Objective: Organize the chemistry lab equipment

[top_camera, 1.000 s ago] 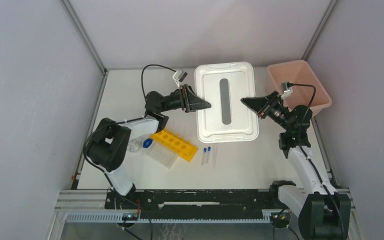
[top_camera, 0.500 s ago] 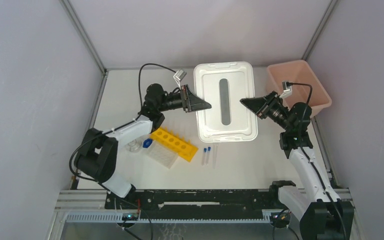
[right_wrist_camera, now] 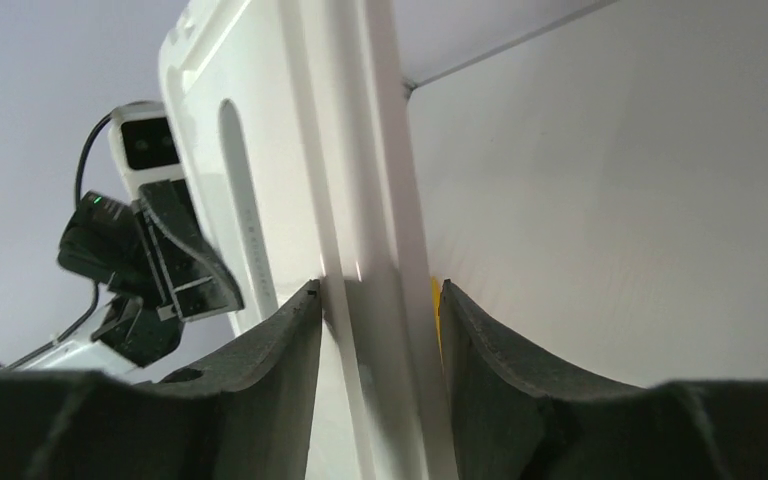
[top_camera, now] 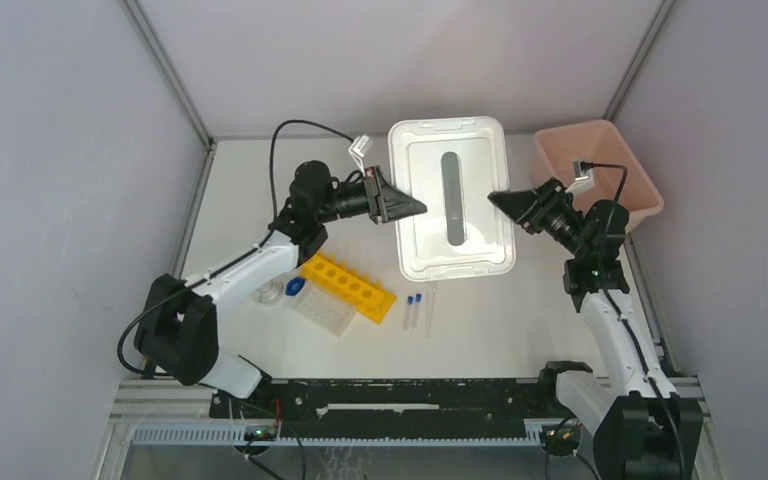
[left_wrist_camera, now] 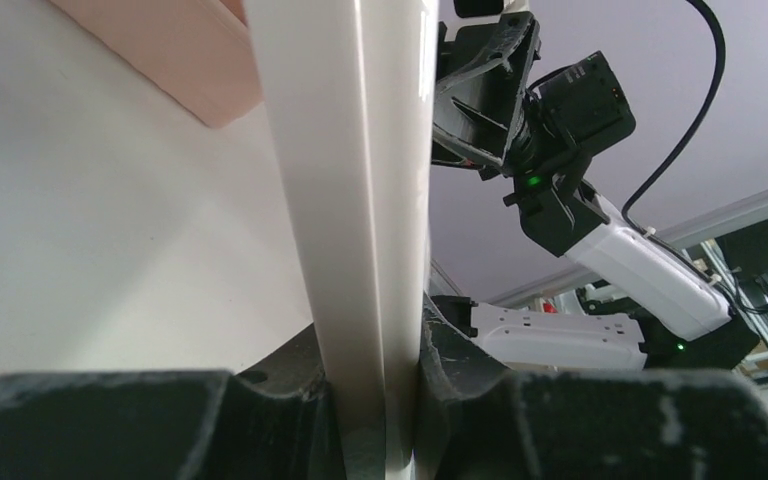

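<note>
Left gripper: pinched narrow on the left rim of the white lid, with both fingers pressed against it.
Right gripper: jaws straddle the lid's right rim and stand wider than it, leaving a gap on one side.
Lid: grey slot down its middle; it sits between the two grippers, near the pink box.
Yellow rack: on the table, holes up, right against the clear well plate.
Blue-capped vials: lying right of the rack, with the thin clear tube beside them.
Round glassware: left of the rack.
</note>
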You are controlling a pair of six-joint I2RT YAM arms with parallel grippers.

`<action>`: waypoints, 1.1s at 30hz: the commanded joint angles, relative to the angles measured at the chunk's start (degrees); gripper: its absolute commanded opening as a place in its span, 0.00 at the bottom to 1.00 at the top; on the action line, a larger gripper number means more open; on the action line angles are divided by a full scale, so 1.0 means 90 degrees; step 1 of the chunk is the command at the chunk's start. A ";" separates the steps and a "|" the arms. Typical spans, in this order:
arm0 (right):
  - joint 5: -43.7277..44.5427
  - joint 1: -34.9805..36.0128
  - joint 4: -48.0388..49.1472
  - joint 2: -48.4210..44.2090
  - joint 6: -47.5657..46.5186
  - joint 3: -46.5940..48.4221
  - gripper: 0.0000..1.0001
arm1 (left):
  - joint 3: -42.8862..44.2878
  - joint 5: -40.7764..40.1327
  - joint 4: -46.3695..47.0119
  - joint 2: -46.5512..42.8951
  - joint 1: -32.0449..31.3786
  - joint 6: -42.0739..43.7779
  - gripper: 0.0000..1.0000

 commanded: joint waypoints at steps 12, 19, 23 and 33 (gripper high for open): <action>0.1260 -0.0707 -0.1031 0.0324 -0.1327 0.0678 0.53 | 0.0910 -0.1573 -0.0259 -0.0964 0.0395 0.0924 0.00; 0.4116 0.0096 -0.2897 0.0805 -0.3046 0.2067 0.53 | 0.0970 -0.2651 -0.0795 -0.1339 0.0395 0.1571 0.00; 0.5648 0.0626 -0.3630 0.1533 -0.3682 0.2975 0.53 | 0.0984 -0.3140 -0.1101 -0.1456 0.0396 0.1806 0.00; 0.7343 0.0846 -0.5070 0.3726 -0.4521 0.4800 0.54 | 0.0929 -0.4870 -0.1997 -0.1720 0.0395 0.2133 0.00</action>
